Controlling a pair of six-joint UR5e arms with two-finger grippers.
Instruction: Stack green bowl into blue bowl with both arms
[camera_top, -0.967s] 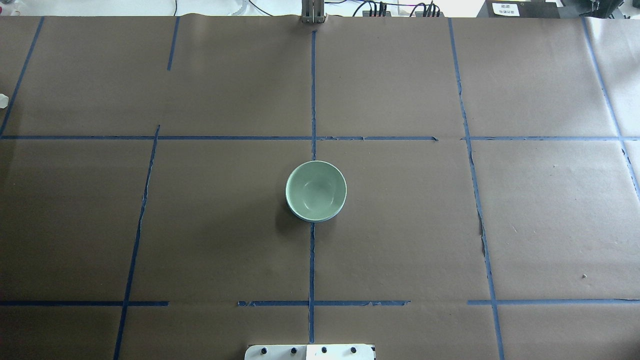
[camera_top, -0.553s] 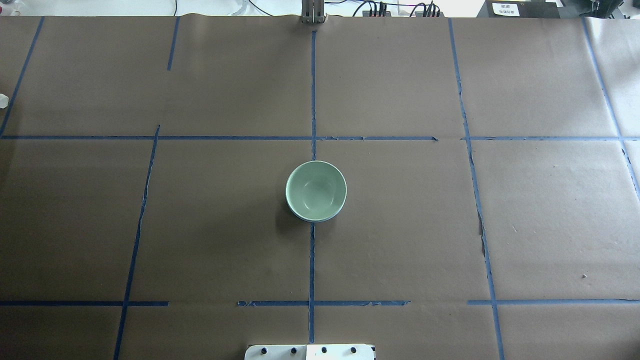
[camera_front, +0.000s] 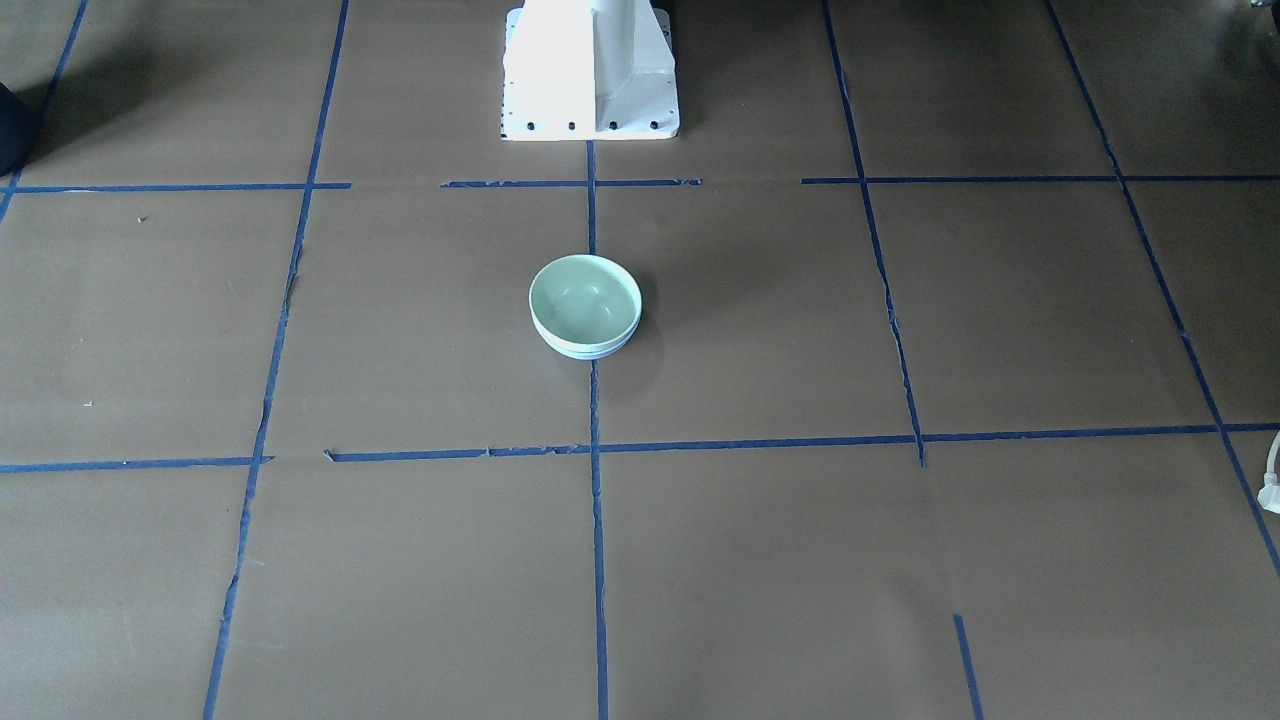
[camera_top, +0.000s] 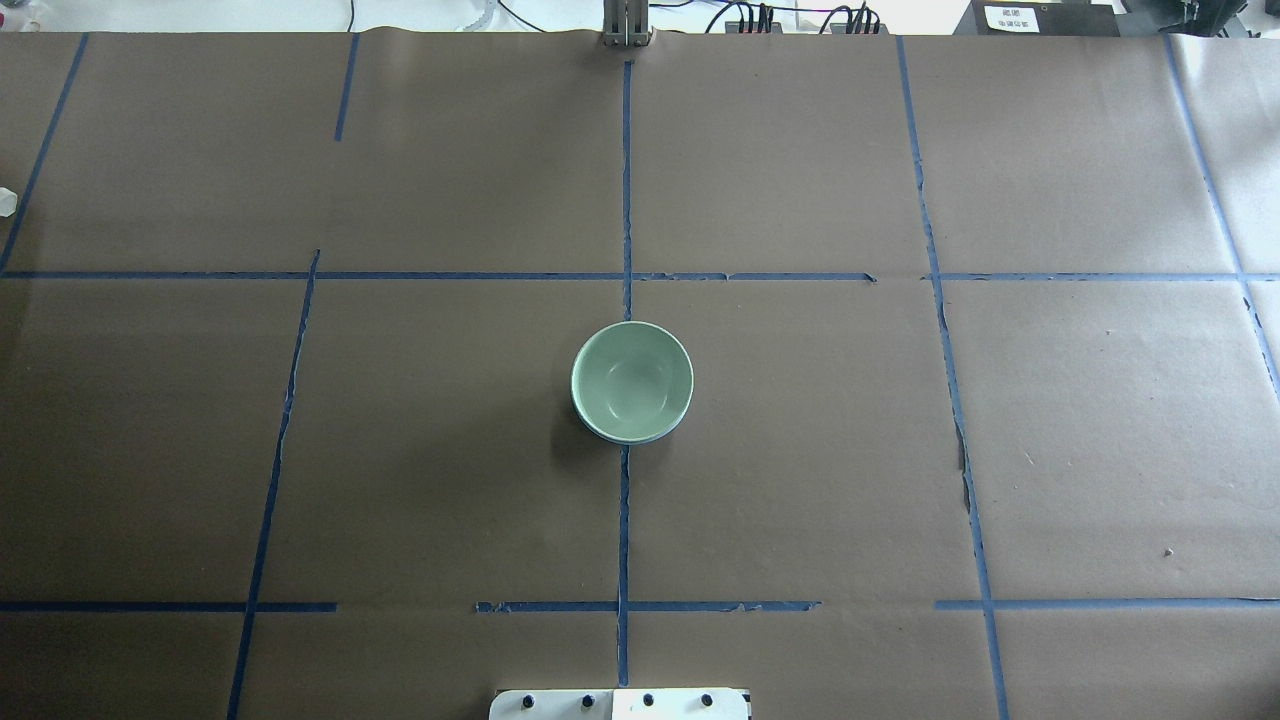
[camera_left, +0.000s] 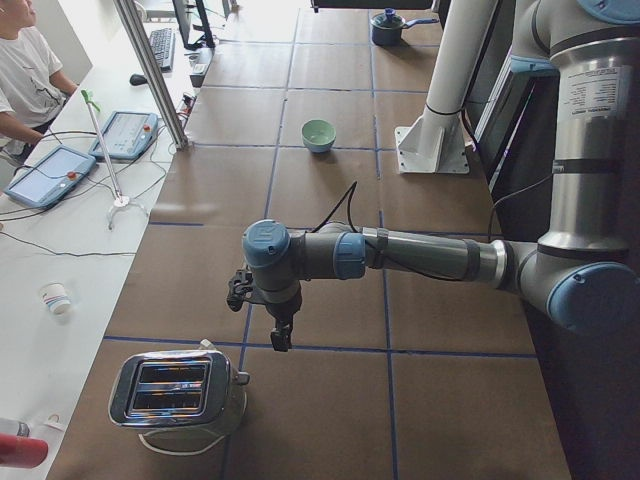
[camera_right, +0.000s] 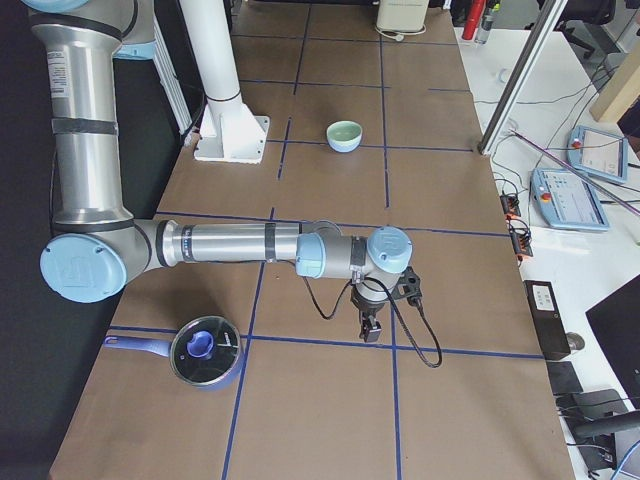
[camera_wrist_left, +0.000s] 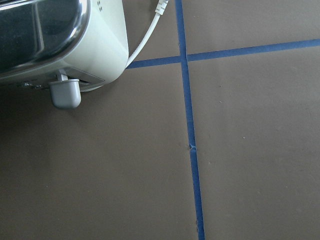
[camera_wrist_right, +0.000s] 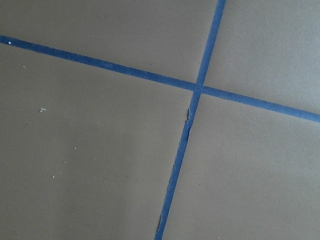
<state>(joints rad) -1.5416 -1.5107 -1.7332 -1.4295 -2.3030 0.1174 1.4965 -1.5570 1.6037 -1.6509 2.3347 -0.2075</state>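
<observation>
Mint-green ware: the green bowl (camera_top: 632, 380) is seen upright at the middle of the table (camera_top: 900, 450). It is seated inside the blue bowl (camera_top: 603, 435), of which only a thin rim is shown beneath it.
Stack: the 2 bowls are nested on the tape centre line (camera_top: 624, 530), and the task is judged to be done.
Left gripper (camera_left: 283, 335): it is held high over the paper near a toaster (camera_left: 180, 392), well apart from the bowls. Nothing held is shown in its wrist view, and how far its fingers are parted cannot be told.
Right gripper (camera_right: 370, 328): it is held low over a tape crossing, near a lidded blue pan (camera_right: 205, 352) and well apart from the bowls. Whether it is parted or closed cannot be told.
Handling: the bowls are judged light, stiff, glossy and slippery, and breakable if dropped.
Hold: were the stack to be moved, the rim would best be pinched, with 1 finger inside the wall and 1 outside.
</observation>
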